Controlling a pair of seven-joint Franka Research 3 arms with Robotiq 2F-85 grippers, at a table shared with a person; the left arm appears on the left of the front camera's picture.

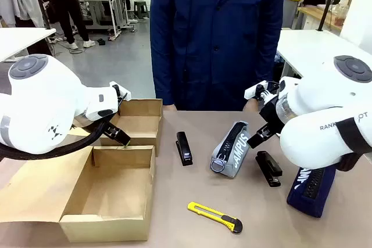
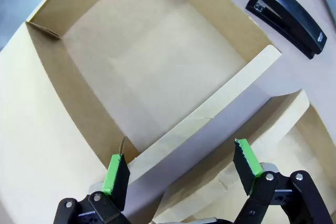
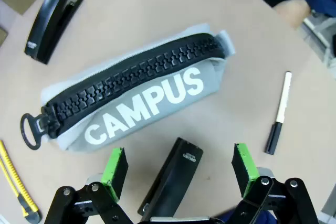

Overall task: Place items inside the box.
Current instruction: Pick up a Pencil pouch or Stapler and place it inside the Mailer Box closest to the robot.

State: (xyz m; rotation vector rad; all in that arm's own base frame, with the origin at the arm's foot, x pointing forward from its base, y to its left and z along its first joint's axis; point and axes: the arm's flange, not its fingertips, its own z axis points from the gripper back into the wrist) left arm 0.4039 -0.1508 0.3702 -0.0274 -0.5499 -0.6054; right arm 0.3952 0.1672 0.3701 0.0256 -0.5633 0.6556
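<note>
Mid-table, grey fabric zip pouch [image 3: 142,98] reads "CAMPUS" in white. Right gripper [image 3: 179,161], jaws apart, over black stapler [image 3: 176,178]; left gripper [image 2: 181,161] likewise over brown cardboard box [image 2: 157,77].

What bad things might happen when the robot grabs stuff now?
The open right claw hangs over a black stapler lying close to the grey CAMPUS pouch, so it might snag the pouch too. The open left claw straddles a cardboard flap of the box and might knock the box askew.
</note>
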